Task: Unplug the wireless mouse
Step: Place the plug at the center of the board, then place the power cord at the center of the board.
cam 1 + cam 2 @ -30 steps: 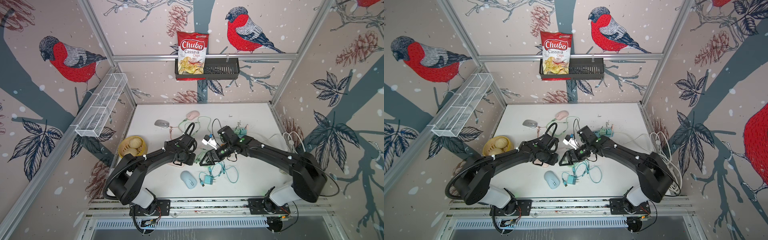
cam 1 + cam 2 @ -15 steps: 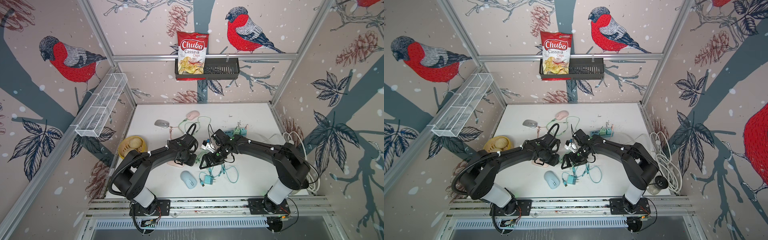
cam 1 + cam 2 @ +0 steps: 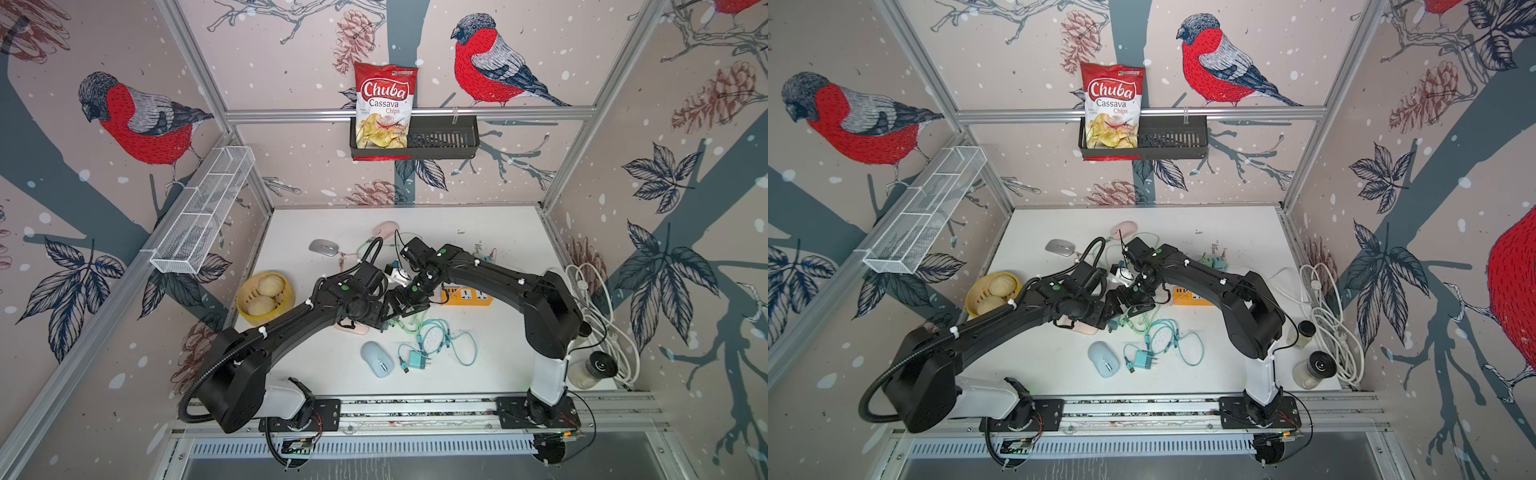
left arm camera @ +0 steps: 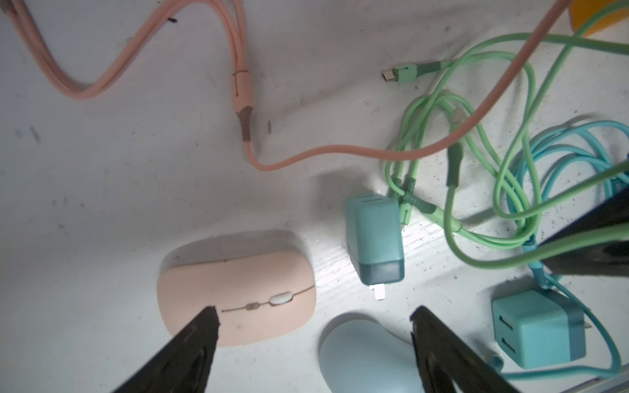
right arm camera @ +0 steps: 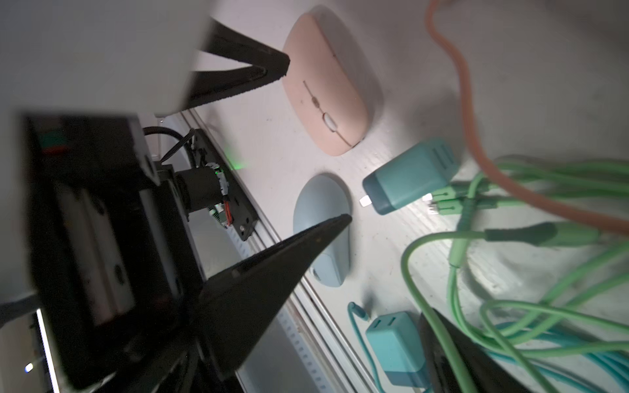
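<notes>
The left gripper (image 4: 315, 310) hangs low over the white table (image 3: 478, 232) with its jaws spread wide and nothing between them. The pink mouse (image 4: 238, 272) lies flat on the table right beneath it. In the left wrist view 1 finger (image 4: 200, 337) overlaps the mouse's edge, though I can't tell if it touches, and the other reaches over the blue mouse (image 4: 364, 354). In both top views only a pink sliver (image 3: 353, 329) shows under the wrist, near the table's middle, with the blue mouse nearer and to its right. A teal charger (image 4: 374, 238) lies just beside the pink mouse. The pink cable (image 4: 306, 156) rests on the table apart from the mouse.

The right gripper (image 3: 405, 305) sits close against the left one, jaws as wide as they go. A green cable (image 5: 442, 234) drapes over the 1 finger (image 5: 439, 347) I can see, with no grip on it.

Compared with 1 second ago, the left jaws stand wider. The right arm (image 3: 498, 276) has folded its elbow in towards the far side, uncovering an orange power strip (image 3: 467, 297).
</notes>
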Tool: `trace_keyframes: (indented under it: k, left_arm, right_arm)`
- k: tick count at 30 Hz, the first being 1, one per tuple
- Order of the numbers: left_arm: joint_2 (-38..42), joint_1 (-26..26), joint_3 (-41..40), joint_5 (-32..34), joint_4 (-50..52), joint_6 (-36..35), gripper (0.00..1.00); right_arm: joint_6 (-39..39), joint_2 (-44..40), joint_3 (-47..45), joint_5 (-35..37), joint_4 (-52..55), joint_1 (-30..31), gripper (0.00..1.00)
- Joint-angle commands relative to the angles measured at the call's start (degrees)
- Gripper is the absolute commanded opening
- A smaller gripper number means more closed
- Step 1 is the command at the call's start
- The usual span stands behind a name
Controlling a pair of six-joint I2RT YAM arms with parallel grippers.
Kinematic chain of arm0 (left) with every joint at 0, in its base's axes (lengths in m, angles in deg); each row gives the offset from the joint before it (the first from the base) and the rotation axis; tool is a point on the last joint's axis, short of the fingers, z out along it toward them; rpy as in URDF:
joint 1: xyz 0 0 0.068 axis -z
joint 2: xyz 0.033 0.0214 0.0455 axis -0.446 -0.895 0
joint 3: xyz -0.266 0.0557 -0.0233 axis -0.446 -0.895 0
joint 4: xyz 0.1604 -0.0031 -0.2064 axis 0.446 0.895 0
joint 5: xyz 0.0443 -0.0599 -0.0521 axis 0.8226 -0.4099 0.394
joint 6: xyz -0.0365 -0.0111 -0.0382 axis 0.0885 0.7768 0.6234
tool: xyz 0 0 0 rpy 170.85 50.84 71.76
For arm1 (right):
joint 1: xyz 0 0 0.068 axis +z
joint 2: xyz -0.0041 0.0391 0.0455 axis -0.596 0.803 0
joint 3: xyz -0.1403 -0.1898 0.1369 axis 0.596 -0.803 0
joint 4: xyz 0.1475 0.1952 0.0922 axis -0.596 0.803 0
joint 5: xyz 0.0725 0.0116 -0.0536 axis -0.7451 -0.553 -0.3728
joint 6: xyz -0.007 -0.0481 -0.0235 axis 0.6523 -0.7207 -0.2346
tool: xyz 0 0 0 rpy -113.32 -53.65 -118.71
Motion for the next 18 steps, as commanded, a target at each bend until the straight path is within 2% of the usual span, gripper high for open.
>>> trace_keyframes:
  k: [1,9,14,18]
  left_arm:
    - [3.7,0.3,-1.3,-14.0,-13.7,-3.2,0.86]
    - [1.2,0.3,0.7,-16.5,-14.1,-3.8,0.87]
    - [7.8,-1.3,-3.0,-14.4,-16.8,0.7,0.83]
    - [12.5,-5.7,-7.3,-14.4,-18.3,2.5,0.82]
  right_arm:
    - [0.2,1.2,-0.8,12.3,0.8,1.2,0.99]
    - [7.5,-3.2,-6.3,0.8,-11.8,1.4,1.0]
    - [9.7,-7.9,-12.3,0.4,-16.8,-1.3,0.99]
    - [7.8,-13.7,-13.9,0.3,-16.8,-3.2,0.99]
